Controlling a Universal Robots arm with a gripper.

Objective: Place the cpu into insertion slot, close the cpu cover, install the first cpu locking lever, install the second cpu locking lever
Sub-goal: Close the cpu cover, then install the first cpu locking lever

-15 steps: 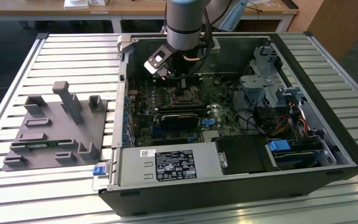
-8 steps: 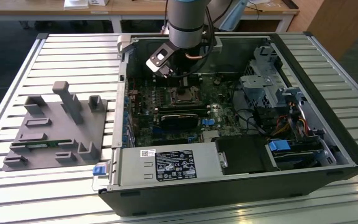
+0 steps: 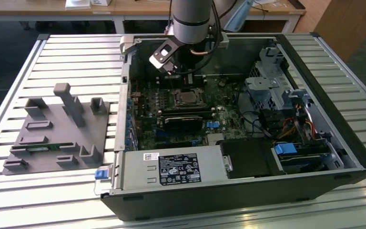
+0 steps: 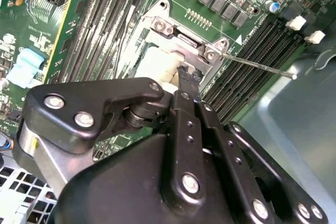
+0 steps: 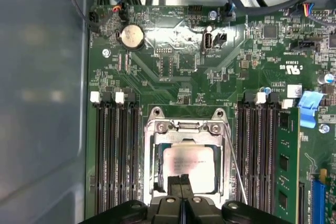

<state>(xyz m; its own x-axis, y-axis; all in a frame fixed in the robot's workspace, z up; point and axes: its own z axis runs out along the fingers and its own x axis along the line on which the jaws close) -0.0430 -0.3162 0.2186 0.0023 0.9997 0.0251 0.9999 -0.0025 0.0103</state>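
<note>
As things stand: the cpu (image 5: 188,167) sits under the lowered cpu cover (image 5: 186,127), lower centre of the first wrist view.
Gripper: the gripper (image 5: 181,182) is pinched closed and empty, its tip on the cover's edge.
Lever: the locking lever (image 4: 257,64) stands free, so press the cover flat and straight.

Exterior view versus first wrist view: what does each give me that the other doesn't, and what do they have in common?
Exterior view: the whole open computer case on the slatted table, with a grey fixture block at the exterior view's left. First wrist view: close board detail, namely the round coin battery, the memory slots, and the claw shut, its tips over the cpu. Shared: the cpu cover lying over the socket, mid-board.
</note>
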